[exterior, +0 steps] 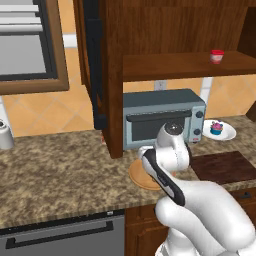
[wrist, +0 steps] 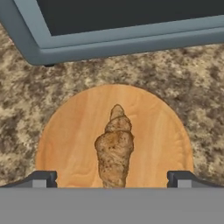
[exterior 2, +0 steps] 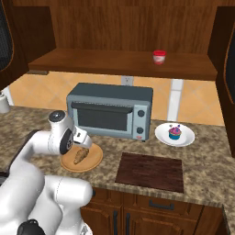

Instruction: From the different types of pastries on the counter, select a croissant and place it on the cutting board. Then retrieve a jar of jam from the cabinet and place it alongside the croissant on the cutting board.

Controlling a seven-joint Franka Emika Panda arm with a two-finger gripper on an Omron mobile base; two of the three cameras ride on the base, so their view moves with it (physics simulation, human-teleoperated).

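Observation:
The golden-brown croissant (wrist: 114, 148) lies on a round light-tan wooden plate (wrist: 70, 131), also seen as the croissant (exterior 2: 81, 155) on the counter (exterior: 60, 165). My gripper (wrist: 113, 179) hovers just above it, open wide, one fingertip on each side of the pastry. The dark cutting board (exterior 2: 150, 171) lies bare to the right of that plate. The red jar of jam (exterior 2: 159, 57) stands on the shelf plank of the cabinet (exterior 2: 124, 62). The blue-wrapped cupcake (exterior 2: 174, 132) sits on a white plate (exterior 2: 161, 137).
A grey toaster oven (exterior 2: 110, 110) stands directly behind the round plate, under the shelf. The cabinet's side wall (exterior: 112, 100) ends above the counter left of it. A white cylinder (exterior: 5, 134) stands at the far left.

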